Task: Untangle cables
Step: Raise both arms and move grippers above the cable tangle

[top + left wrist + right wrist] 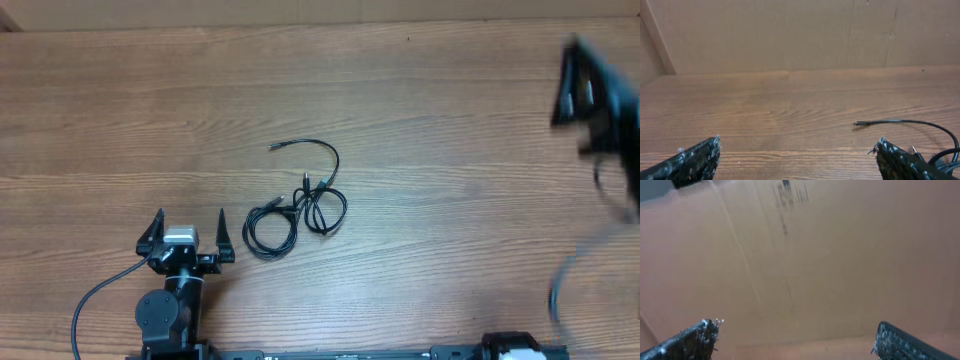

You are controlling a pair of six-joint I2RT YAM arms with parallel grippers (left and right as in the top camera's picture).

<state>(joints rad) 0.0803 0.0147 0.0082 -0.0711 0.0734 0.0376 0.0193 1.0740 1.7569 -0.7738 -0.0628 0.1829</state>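
The cables [300, 203] lie in a small black tangle at the middle of the wooden table [450, 200], with one free plug end [273, 147] reaching up and left. My left gripper [190, 218] stands open just left of the tangle, touching nothing. In the left wrist view its jaws [799, 145] are wide apart over bare wood, and one cable [905, 121] arcs past the right fingertip [883, 146]. My right arm [598, 105] is a blur at the far right edge, well away from the cables. The right gripper [796, 329] is open and empty, facing a cardboard wall.
A cardboard wall [790, 35] closes the far side of the table. A thick black cord [92, 300] runs from the left arm's wrist, and another cord [560, 285] hangs blurred at the right. The right arm's base [515, 350] sits at the front edge.
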